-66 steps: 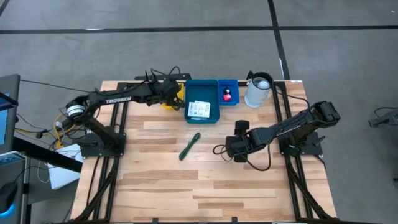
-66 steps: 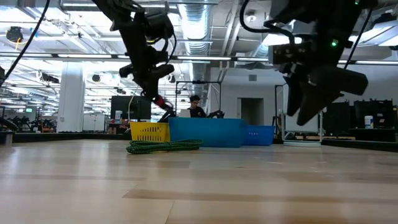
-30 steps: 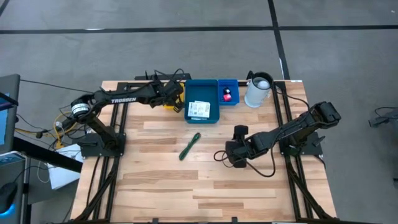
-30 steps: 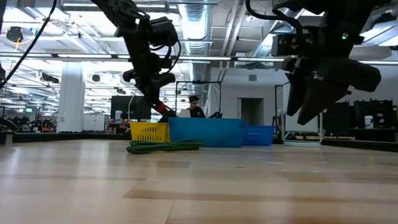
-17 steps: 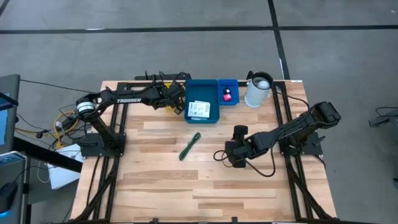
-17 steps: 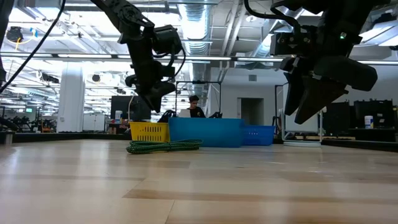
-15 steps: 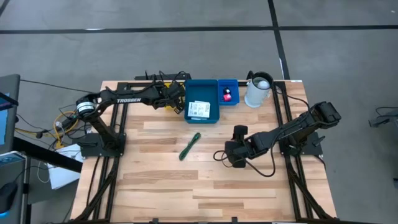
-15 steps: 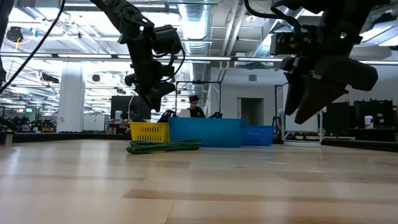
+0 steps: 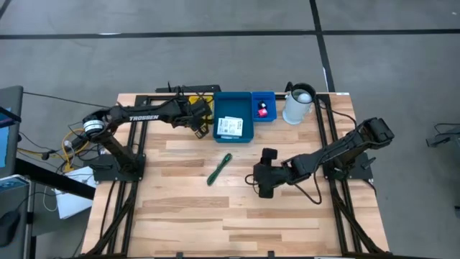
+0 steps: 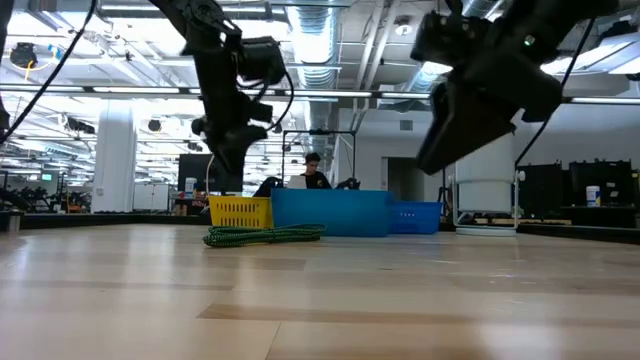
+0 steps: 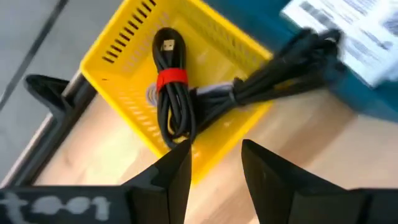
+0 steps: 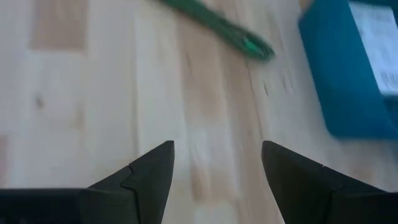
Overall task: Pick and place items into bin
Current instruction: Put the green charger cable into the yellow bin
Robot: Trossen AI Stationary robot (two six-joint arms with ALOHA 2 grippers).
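Observation:
A black cable with a red band (image 11: pixel 171 87) lies coiled on the floor of the yellow basket (image 11: pixel 124 68) at the table's far side. My left gripper (image 11: pixel 214 155) hovers open just above the basket's near rim (image 9: pixel 198 122), with nothing between its fingers. The green cord bundle (image 9: pixel 219 168) lies flat on the wood near the table's middle. My right gripper (image 9: pixel 260 180) stands open above the table to the right of the cord bundle, which also shows ahead of it in the right wrist view (image 12: pixel 217 28). White printed cards (image 9: pixel 230 127) lie in the large blue bin (image 9: pixel 233 108).
A small blue bin (image 9: pixel 264 97) holding a pink piece (image 9: pixel 261 109) stands right of the large one, and a white jug (image 9: pixel 298 104) beyond it. A dark cable bundle (image 11: pixel 280 68) crosses the basket's rim toward the blue bin. Bare wood lies toward the near edge.
My left gripper has opened above the yellow basket and let go of the black-and-red cable, which has dropped from its fingertips into the basket. My right gripper has moved toward the table's left, toward the green cord bundle, and has tipped; its fingers stay open.

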